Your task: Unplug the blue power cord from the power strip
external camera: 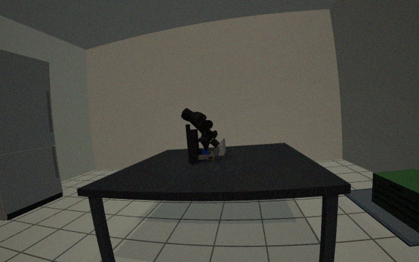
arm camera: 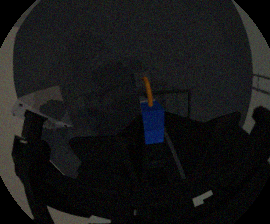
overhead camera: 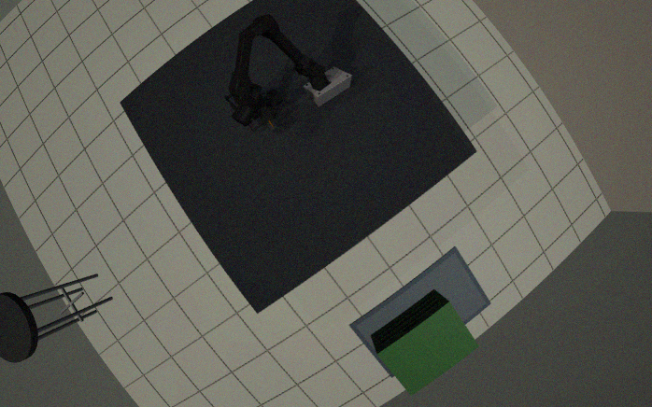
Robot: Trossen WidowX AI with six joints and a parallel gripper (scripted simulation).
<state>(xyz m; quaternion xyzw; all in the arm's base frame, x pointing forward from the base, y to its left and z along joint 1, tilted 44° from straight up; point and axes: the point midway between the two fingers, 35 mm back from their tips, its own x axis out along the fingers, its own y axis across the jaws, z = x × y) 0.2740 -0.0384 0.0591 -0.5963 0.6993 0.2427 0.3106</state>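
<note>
The blue plug (external camera: 205,151) (arm camera: 153,121) is a small block with an orange cord (overhead camera: 271,123) (external camera: 213,155) (arm camera: 148,90) curving from its end. My dark gripper (arm camera: 153,135) (external camera: 206,149) is shut on the blue plug, which sits between its fingers in the wrist view. A low pale grey piece (external camera: 203,157) lies just below the plug; I cannot tell whether it is part of the power strip. The strip is not clearly visible, and the plug's prong end is hidden by the gripper. I cannot tell whether the plug is seated in the strip.
A tall black upright (external camera: 192,145) stands left of the plug in the exterior view. The arm's pale base (overhead camera: 333,91) (external camera: 222,146) (arm camera: 48,95) is on the black table (overhead camera: 288,202) (external camera: 224,178). A green box (overhead camera: 427,348) (external camera: 406,194) and a stool (overhead camera: 9,326) stand beyond the table.
</note>
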